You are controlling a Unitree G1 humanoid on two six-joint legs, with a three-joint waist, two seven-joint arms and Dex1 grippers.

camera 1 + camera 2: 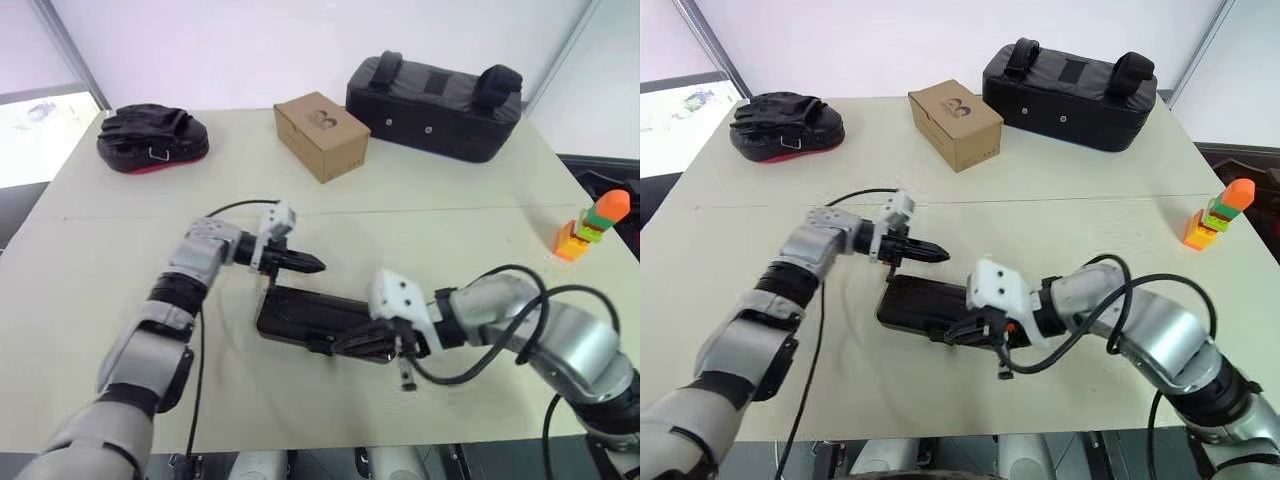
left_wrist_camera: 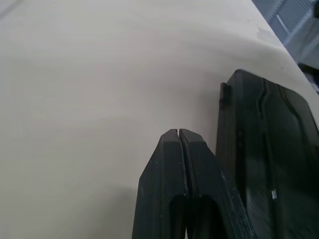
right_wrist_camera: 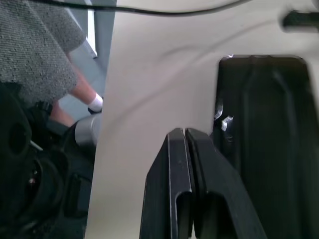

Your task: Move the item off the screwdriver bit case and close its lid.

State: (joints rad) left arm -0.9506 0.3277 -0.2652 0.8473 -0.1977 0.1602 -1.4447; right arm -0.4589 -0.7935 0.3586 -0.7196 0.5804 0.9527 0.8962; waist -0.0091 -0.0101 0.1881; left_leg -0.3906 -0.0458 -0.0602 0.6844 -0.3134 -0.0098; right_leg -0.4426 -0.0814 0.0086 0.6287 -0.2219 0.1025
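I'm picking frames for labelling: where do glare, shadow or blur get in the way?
Left eye view: bright window washes out the upper left corner. Right wrist view: small glints on the screwdriver bit case; background soft. Left wrist view: left gripper looms large, dark.

The right gripper (image 1: 368, 347) covers the near edge of the screwdriver bit case (image 1: 300, 312), hiding whether its latch has caught. In the right wrist view, a person's leg (image 3: 94, 103) is partly hidden.

The bench (image 1: 120, 260) is smooth matt beige, the screwdriver bit case (image 1: 300, 315) dark glossy plastic, the cardboard box (image 1: 322, 135) plain brown paperboard, the padded bag (image 1: 435, 108) black matt fabric, and the toy block tower (image 1: 592, 228) bright smooth plastic.
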